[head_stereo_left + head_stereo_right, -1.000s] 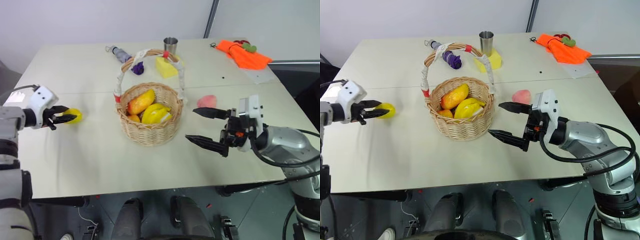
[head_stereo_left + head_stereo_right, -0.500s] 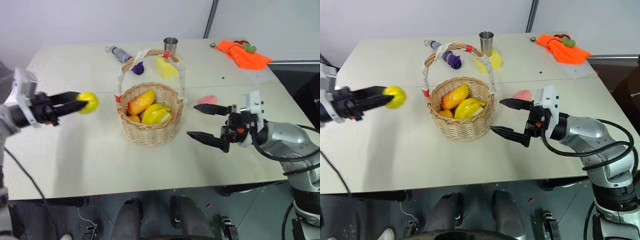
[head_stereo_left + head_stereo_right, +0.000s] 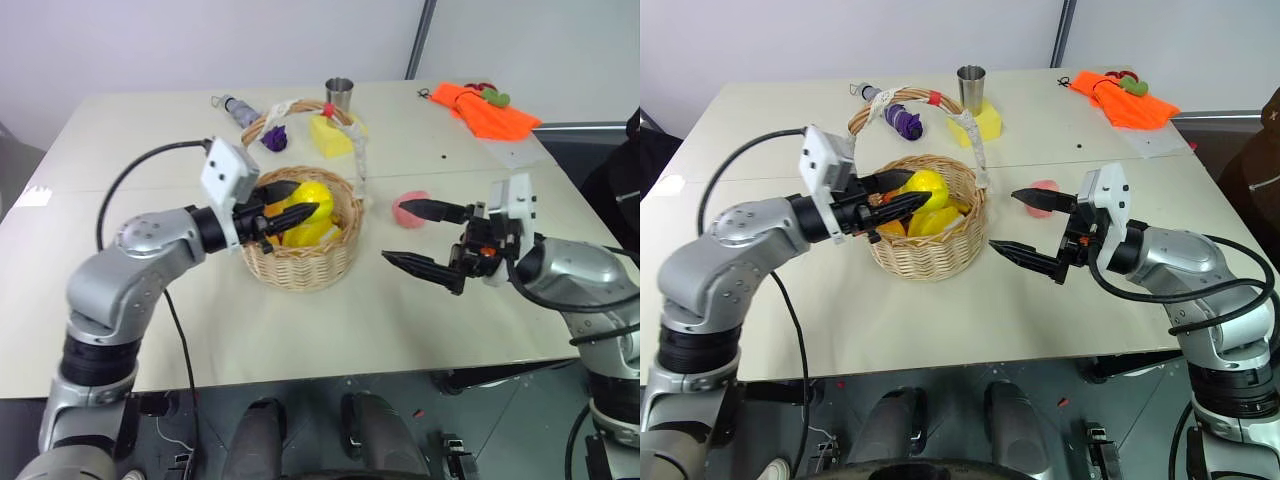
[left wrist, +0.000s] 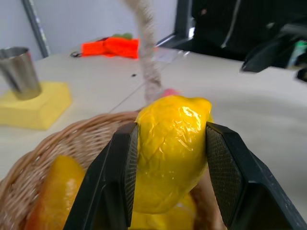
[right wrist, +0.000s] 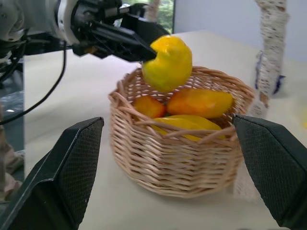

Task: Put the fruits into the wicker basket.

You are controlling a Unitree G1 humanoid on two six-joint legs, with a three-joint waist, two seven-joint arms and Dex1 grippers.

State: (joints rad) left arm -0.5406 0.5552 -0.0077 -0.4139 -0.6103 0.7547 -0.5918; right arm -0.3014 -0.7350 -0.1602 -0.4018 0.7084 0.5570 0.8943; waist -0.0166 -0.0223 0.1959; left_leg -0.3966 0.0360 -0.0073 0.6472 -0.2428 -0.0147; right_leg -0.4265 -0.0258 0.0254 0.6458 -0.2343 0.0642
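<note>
I am pinching the lemon (image 4: 170, 151) in my left hand (image 3: 290, 216), holding it just above the wicker basket (image 3: 300, 262), over the mango (image 5: 199, 102) and bananas (image 5: 187, 123). Its long axis is standing roughly upright between my fingers. Letting go off-centre could be sending it off the piled fruit and over the rim. Right of the basket, my right hand (image 3: 420, 238) is hanging spread wide beside the peach (image 3: 408, 206) on the counter (image 3: 150, 320).
</note>
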